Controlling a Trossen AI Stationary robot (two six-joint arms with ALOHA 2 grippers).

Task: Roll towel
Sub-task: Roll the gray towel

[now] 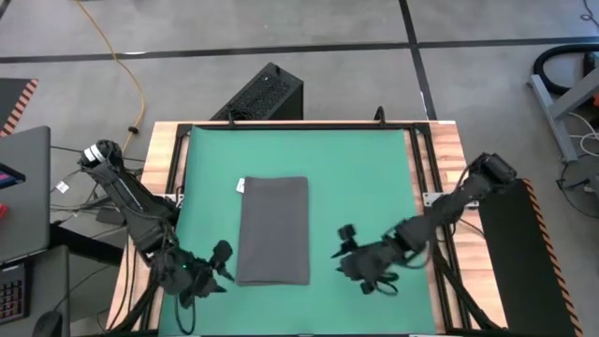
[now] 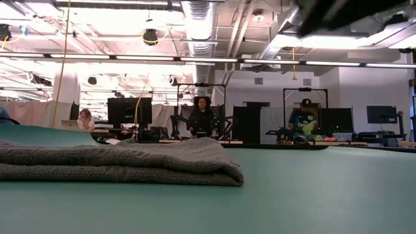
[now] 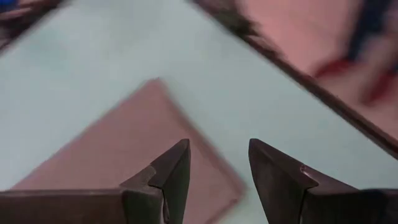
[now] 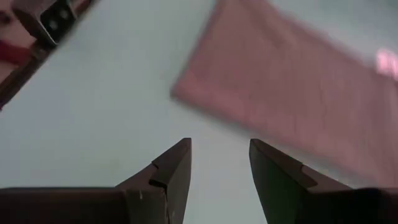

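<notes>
Seen from above, a wooden-edged table (image 1: pixel 449 150) carries a large green mat (image 1: pixel 356 187). At its centre lies the plain dark grey soft towel (image 1: pixel 274 229), folded into a long rectangle with a small white tag (image 1: pixel 241 185) at its 11 o'clock corner. The flat fold gives a straight near edge from which a roll could begin.

At the towel's 8 o'clock, the left gripper (image 1: pixel 221 260) sits just beside the cloth's near corner, its two dark fingers (image 3: pixel 171 177) apart and holding nothing, apparently lined up to take that corner.

At the towel's 4 o'clock, a little farther from the cloth, the right gripper (image 1: pixel 345 245) hovers over bare mat, its fingers (image 4: pixel 171 174) likewise apart and empty. The two flank the near edge, probably so both corners can be lifted together.

From table height the towel shows as two soft layers, with people seated at desks far behind.
</notes>
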